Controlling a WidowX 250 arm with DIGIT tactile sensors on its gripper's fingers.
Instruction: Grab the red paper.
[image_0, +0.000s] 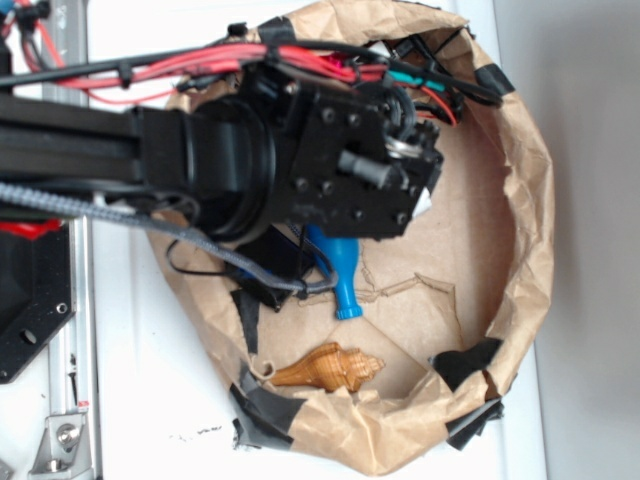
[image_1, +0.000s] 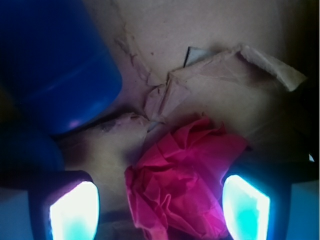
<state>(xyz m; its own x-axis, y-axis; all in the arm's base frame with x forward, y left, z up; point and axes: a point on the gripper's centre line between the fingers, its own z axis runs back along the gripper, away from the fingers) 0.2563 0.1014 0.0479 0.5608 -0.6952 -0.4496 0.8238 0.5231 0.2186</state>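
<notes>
In the wrist view the red paper (image_1: 185, 175) is a crumpled pinkish-red wad lying on the brown paper lining (image_1: 210, 45). It sits between my two glowing fingertips (image_1: 75, 212), nearer the right one. A clear gap separates the left pad from the wad. My gripper (image_1: 160, 210) stands open around it. In the exterior view the black arm and gripper head (image_0: 385, 165) hang over the bowl and hide the red paper.
A blue bottle-shaped object (image_0: 340, 270) (image_1: 55, 65) lies just in front of the gripper. A golden seashell (image_0: 330, 367) rests near the front wall. The brown paper bowl wall (image_0: 525, 220) rings the space, patched with black tape (image_0: 465, 360).
</notes>
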